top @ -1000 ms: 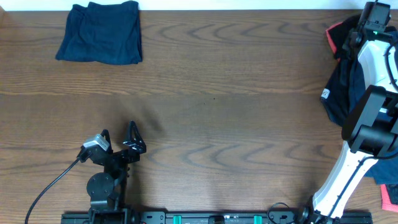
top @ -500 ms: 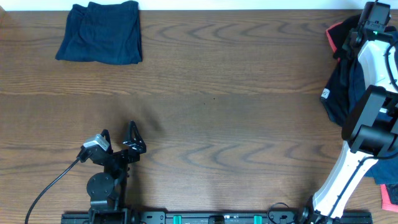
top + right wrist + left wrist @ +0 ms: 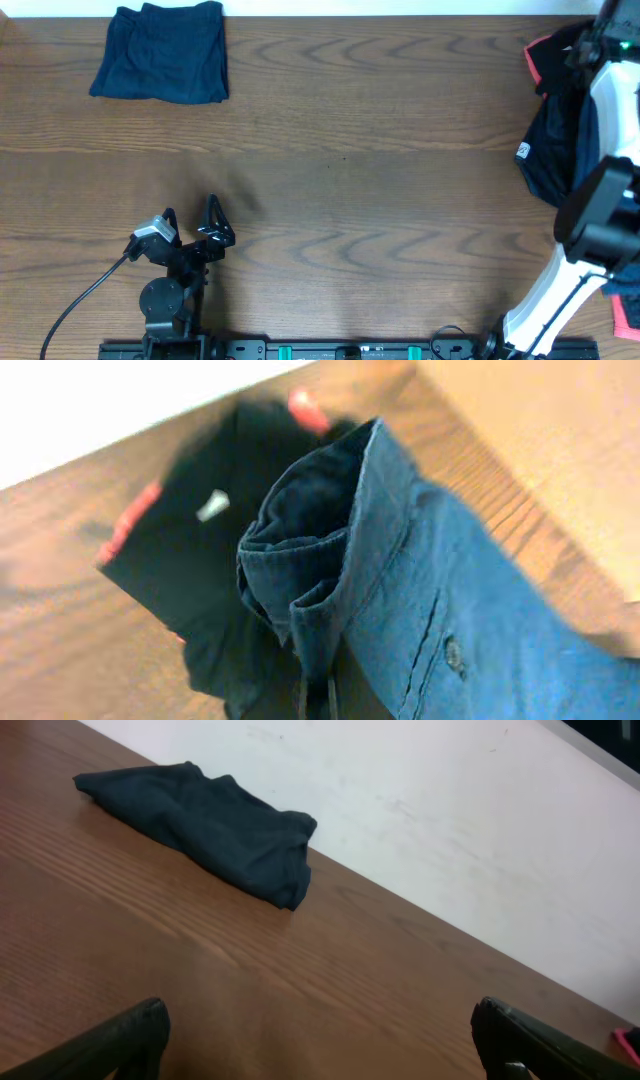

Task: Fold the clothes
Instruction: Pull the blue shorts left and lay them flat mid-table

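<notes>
Two grippers, one busy: the right gripper (image 3: 316, 702) is closed tight on a pinch of the navy garment (image 3: 420, 590), while the left gripper (image 3: 190, 212) stands wide apart with nothing in it.

From the right wrist we see the navy cloth gathered into a ridge of folds running up from the pinch, with a seam and a small round fastener on its side. Behind and below it lies the black garment (image 3: 190, 550) with coral-pink trim, blurred, on the wooden table (image 3: 380, 200). Overhead, we find both at the table's right edge, partly hidden by the right arm. The left gripper sits near the front left, its fingers (image 3: 120, 1038) framing the wood. Well apart from it, at the back left, a second navy piece (image 3: 163, 52) lies folded into a rough rectangle.
</notes>
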Robot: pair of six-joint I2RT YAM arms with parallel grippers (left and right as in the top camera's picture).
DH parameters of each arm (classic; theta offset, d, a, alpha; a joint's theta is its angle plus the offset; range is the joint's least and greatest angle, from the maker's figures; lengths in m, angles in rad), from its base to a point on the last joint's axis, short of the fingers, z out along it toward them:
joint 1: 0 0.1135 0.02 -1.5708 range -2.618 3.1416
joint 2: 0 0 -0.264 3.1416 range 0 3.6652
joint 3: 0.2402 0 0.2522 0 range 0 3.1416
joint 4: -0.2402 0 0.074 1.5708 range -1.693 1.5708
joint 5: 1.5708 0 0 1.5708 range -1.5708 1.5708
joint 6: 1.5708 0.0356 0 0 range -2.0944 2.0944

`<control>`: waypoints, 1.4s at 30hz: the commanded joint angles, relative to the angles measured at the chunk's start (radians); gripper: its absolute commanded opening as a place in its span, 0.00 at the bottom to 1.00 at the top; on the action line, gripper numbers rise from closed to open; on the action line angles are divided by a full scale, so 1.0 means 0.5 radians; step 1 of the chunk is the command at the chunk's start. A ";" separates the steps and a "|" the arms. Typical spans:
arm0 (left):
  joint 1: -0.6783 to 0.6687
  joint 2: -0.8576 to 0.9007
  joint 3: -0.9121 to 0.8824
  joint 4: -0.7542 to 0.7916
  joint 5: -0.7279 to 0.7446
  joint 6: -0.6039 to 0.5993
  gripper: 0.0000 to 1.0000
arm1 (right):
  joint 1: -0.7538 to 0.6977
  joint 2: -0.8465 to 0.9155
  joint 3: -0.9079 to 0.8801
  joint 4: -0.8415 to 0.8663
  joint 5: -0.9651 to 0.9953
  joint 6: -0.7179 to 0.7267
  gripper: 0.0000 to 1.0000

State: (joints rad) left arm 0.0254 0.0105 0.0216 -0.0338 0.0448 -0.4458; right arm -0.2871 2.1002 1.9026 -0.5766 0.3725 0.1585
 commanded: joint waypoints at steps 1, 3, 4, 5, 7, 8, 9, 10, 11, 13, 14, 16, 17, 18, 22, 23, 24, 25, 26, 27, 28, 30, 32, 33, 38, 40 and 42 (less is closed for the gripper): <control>0.008 -0.011 -0.035 -0.072 -0.040 -0.002 0.98 | 0.102 -0.174 0.032 -0.021 -0.126 0.033 0.01; 0.008 -0.011 -0.035 -0.072 -0.040 -0.002 0.98 | 0.164 -0.208 0.032 -0.053 -0.175 0.033 0.01; 0.008 -0.011 -0.035 -0.072 -0.040 -0.002 0.98 | 0.190 -0.217 0.032 -0.065 -0.179 0.034 0.01; 0.008 -0.011 -0.035 -0.072 -0.040 -0.002 0.98 | 0.236 -0.227 0.032 -0.083 -0.179 0.034 0.01; 0.008 -0.011 -0.035 -0.072 -0.040 -0.002 0.98 | 0.320 -0.235 0.032 -0.112 -0.179 0.042 0.01; 0.008 -0.011 -0.035 -0.072 -0.040 -0.002 0.98 | 0.369 -0.235 0.032 -0.128 -0.179 0.042 0.01; 0.008 -0.011 -0.035 -0.072 -0.040 -0.002 0.98 | 0.415 -0.235 0.032 -0.143 -0.179 0.042 0.01; 0.008 -0.011 -0.035 -0.072 -0.040 -0.002 0.98 | 0.473 -0.235 0.032 -0.159 -0.179 0.041 0.01; 0.008 -0.011 -0.035 -0.072 -0.040 -0.002 0.98 | 0.526 -0.235 0.032 -0.175 -0.179 0.041 0.01; 0.008 -0.011 -0.035 -0.072 -0.040 -0.002 0.98 | 0.653 -0.235 0.032 -0.198 -0.186 0.042 0.01; 0.008 -0.011 -0.035 -0.072 -0.040 -0.002 0.98 | 0.716 -0.235 0.032 -0.207 -0.192 0.043 0.01; 0.008 -0.011 -0.035 -0.072 -0.040 -0.002 0.98 | 0.852 -0.229 0.032 -0.216 -0.252 0.050 0.01; 0.008 -0.011 -0.035 -0.072 -0.040 -0.002 0.98 | 0.922 -0.220 0.032 -0.217 -0.301 0.076 0.01; 0.008 -0.011 -0.035 -0.072 -0.040 -0.002 0.98 | 0.989 -0.204 0.032 -0.216 -0.360 0.110 0.01; 0.008 -0.011 -0.035 -0.072 -0.040 -0.002 0.98 | 1.215 -0.084 0.032 -0.208 -0.504 0.260 0.01; 0.008 -0.011 -0.035 -0.072 -0.040 -0.002 0.98 | 1.262 -0.040 0.032 -0.207 -0.539 0.301 0.01; 0.008 -0.011 -0.035 -0.072 -0.040 -0.002 0.98 | 1.316 0.015 0.032 -0.201 -0.594 0.341 0.01; 0.008 -0.011 -0.035 -0.072 -0.040 -0.002 0.98 | 1.362 0.066 0.032 -0.193 -0.654 0.360 0.01; 0.008 -0.011 -0.035 -0.072 -0.040 -0.002 0.98 | 1.406 0.118 0.032 -0.185 -0.716 0.375 0.01; 0.008 -0.011 -0.035 -0.072 -0.040 -0.002 0.98 | 1.458 0.179 0.032 -0.176 -0.774 0.397 0.01; 0.008 -0.011 -0.035 -0.072 -0.040 -0.002 0.98 | 1.502 0.227 0.032 -0.172 -0.812 0.422 0.01; 0.008 -0.011 -0.035 -0.072 -0.040 -0.002 0.98 | 1.595 0.316 0.032 -0.169 -0.877 0.465 0.01; 0.008 -0.011 -0.035 -0.072 -0.040 -0.002 0.98 | 1.682 0.369 0.032 -0.171 -0.927 0.477 0.01; 0.008 -0.011 -0.035 -0.072 -0.040 -0.002 0.98 | 1.730 0.386 0.032 -0.172 -0.944 0.478 0.01; 0.008 -0.011 -0.035 -0.072 -0.040 -0.002 0.98 | 1.913 0.376 0.032 -0.176 -1.117 0.513 0.01; 0.008 -0.011 -0.035 -0.072 -0.040 -0.002 0.98 | 1.968 0.374 0.032 -0.172 -1.238 0.528 0.01; 0.008 -0.011 -0.035 -0.072 -0.040 -0.002 0.98 | 2.016 0.374 0.032 -0.179 -1.337 0.567 0.01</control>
State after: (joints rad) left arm 0.0254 0.0105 0.0216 -0.0334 0.0448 -0.4458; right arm 0.6872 2.3142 1.9034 -0.6636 -0.1707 0.4004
